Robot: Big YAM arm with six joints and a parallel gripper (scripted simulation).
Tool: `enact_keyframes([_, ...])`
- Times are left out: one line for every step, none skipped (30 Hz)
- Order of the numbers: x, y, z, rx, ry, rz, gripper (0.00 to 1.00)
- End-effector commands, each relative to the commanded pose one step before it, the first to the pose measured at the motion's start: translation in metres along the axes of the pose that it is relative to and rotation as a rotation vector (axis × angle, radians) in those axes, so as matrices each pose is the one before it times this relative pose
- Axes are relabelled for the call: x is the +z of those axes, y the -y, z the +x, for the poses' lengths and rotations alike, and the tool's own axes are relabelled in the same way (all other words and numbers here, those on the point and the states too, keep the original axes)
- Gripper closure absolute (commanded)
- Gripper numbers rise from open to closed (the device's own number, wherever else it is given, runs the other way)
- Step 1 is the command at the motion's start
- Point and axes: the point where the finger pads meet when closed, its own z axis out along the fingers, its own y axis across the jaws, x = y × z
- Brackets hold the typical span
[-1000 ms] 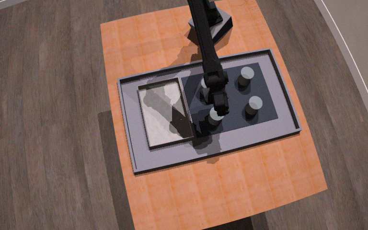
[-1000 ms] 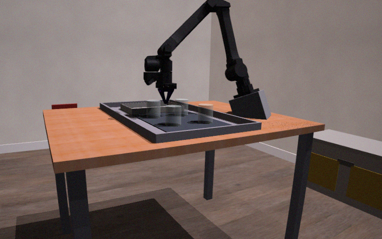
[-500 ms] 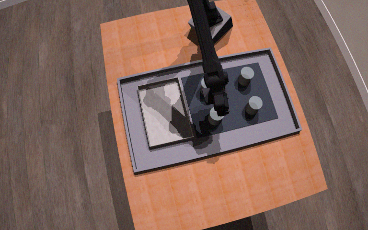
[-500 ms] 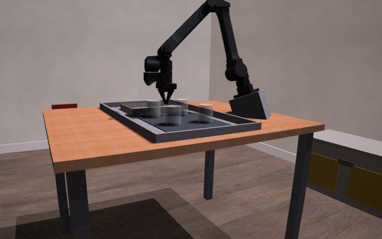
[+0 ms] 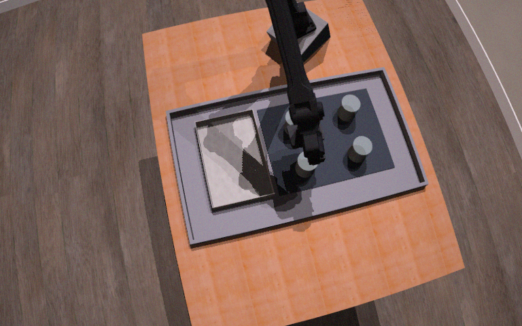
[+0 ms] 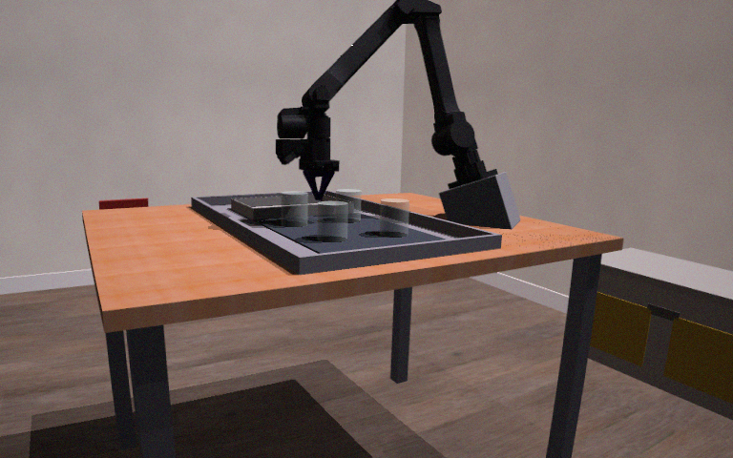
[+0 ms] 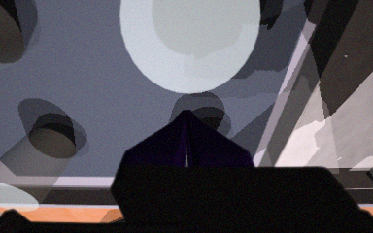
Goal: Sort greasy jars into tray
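In the top view, four upright glass jars stand on the dark, matt, rectangular drying mat (image 5: pixel 331 170) (image 6: pixel 367 239) (image 7: pixel 97 80): the upper-right jar (image 5: pixel 350 103) (image 6: pixel 394 216) (image 7: pixel 15 196), the lower-right jar (image 5: pixel 361 147) (image 6: pixel 332 222) (image 7: pixel 7 39), the lower-left jar (image 5: pixel 305 167) (image 6: pixel 295 208) (image 7: pixel 189 44) and the upper-left jar (image 5: pixel 289 119) (image 6: pixel 348 205), the last partly covered by the black arm (image 5: pixel 286 49) (image 6: pixel 359 48). Each is a plain cylinder with a pale, flat circular end uppermost. Beside the mat lies a shallow rectangular tray (image 5: pixel 227 192) (image 6: pixel 259 213) (image 7: pixel 356 136), its floor pale and mottled, its walls thin and darker. Both rest on the smooth grey table top (image 5: pixel 230 226) (image 6: pixel 301 246), edged by a raised border, upon an orange, wood-grained table (image 5: pixel 308 269) (image 6: pixel 173 259). In the exterior view, the glass walls are translucent and straight-sided, with dark shadows at their feet; the gripper (image 5: pixel 317 159) (image 6: pixel 319 197) (image 7: pixel 186 116) points downward above the mat, its tapering fingers closed on nothing. In the wrist view, the lower-left jar presents a large, frosted-looking disc beyond the joined, dark violet fingertips.

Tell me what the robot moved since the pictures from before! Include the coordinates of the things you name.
Nothing has visibly moved, and nothing was grabbed or let go. The gripper (image 5: pixel 317 160) (image 6: pixel 319 197) (image 7: pixel 186 116) stayed shut and empty above the drying mat (image 5: pixel 331 170) (image 6: pixel 356 243) (image 7: pixel 97 58). All four glass jars (image 5: pixel 351 103) (image 5: pixel 361 146) (image 5: pixel 305 167) (image 5: pixel 288 118) (image 6: pixel 295 207) (image 6: pixel 348 198) (image 6: pixel 332 221) (image 6: pixel 394 216) (image 7: pixel 189 49) (image 7: pixel 16 196) (image 7: pixel 7 41) and the tray (image 5: pixel 204 165) (image 6: pixel 242 209) (image 7: pixel 311 146) stayed put too.
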Motion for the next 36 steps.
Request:
enact_keyframes([-0.00069, 0.00356, -0.01083, 0.00151, 0.01248, 0.00081, 1.00])
enact_keyframes([0.00000, 0.00000, -0.00013, 0.00000, 0.00000, 0.00000, 1.00])
enact_keyframes([0.00000, 0.00000, -0.00013, 0.00000, 0.00000, 0.00000, 1.00])
enact_keyframes([0.00000, 0.00000, -0.00013, 0.00000, 0.00000, 0.00000, 1.00])
enact_keyframes([0.00000, 0.00000, -0.00013, 0.00000, 0.00000, 0.00000, 1.00])
enact_keyframes([0.00000, 0.00000, -0.00013, 0.00000, 0.00000, 0.00000, 1.00])
enact_keyframes([0.00000, 0.00000, -0.00013, 0.00000, 0.00000, 0.00000, 1.00])
enact_keyframes([0.00000, 0.00000, -0.00013, 0.00000, 0.00000, 0.00000, 1.00])
enact_keyframes([0.00000, 0.00000, -0.00013, 0.00000, 0.00000, 0.00000, 1.00])
enact_keyframes([0.00000, 0.00000, -0.00013, 0.00000, 0.00000, 0.00000, 1.00])
enact_keyframes([0.00000, 0.00000, 0.00000, 0.00000, 0.00000, 0.00000, 1.00])
enact_keyframes([0.00000, 0.00000, 0.00000, 0.00000, 0.00000, 0.00000, 1.00])
enact_keyframes([0.00000, 0.00000, -0.00013, 0.00000, 0.00000, 0.00000, 1.00])
enact_keyframes([0.00000, 0.00000, -0.00013, 0.00000, 0.00000, 0.00000, 1.00])
enact_keyframes([0.00000, 0.00000, -0.00013, 0.00000, 0.00000, 0.00000, 1.00])
enact_keyframes([0.00000, 0.00000, -0.00013, 0.00000, 0.00000, 0.00000, 1.00])
enact_keyframes([0.00000, 0.00000, -0.00013, 0.00000, 0.00000, 0.00000, 1.00])
enact_keyframes([0.00000, 0.00000, -0.00013, 0.00000, 0.00000, 0.00000, 1.00])
enact_keyframes([0.00000, 0.00000, -0.00013, 0.00000, 0.00000, 0.00000, 1.00])
enact_keyframes([0.00000, 0.00000, -0.00013, 0.00000, 0.00000, 0.00000, 1.00])
enact_keyframes([0.00000, 0.00000, -0.00013, 0.00000, 0.00000, 0.00000, 1.00])
enact_keyframes([0.00000, 0.00000, -0.00013, 0.00000, 0.00000, 0.00000, 1.00])
enact_keyframes([0.00000, 0.00000, -0.00013, 0.00000, 0.00000, 0.00000, 1.00])
enact_keyframes([0.00000, 0.00000, -0.00013, 0.00000, 0.00000, 0.00000, 1.00])
enact_keyframes([0.00000, 0.00000, -0.00013, 0.00000, 0.00000, 0.00000, 1.00])
enact_keyframes([0.00000, 0.00000, -0.00013, 0.00000, 0.00000, 0.00000, 1.00])
enact_keyframes([0.00000, 0.00000, -0.00013, 0.00000, 0.00000, 0.00000, 1.00])
enact_keyframes([0.00000, 0.00000, 0.00000, 0.00000, 0.00000, 0.00000, 1.00])
enact_keyframes([0.00000, 0.00000, 0.00000, 0.00000, 0.00000, 0.00000, 1.00])
enact_keyframes([0.00000, 0.00000, -0.00013, 0.00000, 0.00000, 0.00000, 1.00])
enact_keyframes([0.00000, 0.00000, -0.00013, 0.00000, 0.00000, 0.00000, 1.00])
enact_keyframes([0.00000, 0.00000, -0.00013, 0.00000, 0.00000, 0.00000, 1.00])
enact_keyframes([0.00000, 0.00000, -0.00013, 0.00000, 0.00000, 0.00000, 1.00])
enact_keyframes([0.00000, 0.00000, -0.00013, 0.00000, 0.00000, 0.00000, 1.00])
enact_keyframes([0.00000, 0.00000, -0.00013, 0.00000, 0.00000, 0.00000, 1.00])
enact_keyframes([0.00000, 0.00000, -0.00013, 0.00000, 0.00000, 0.00000, 1.00])
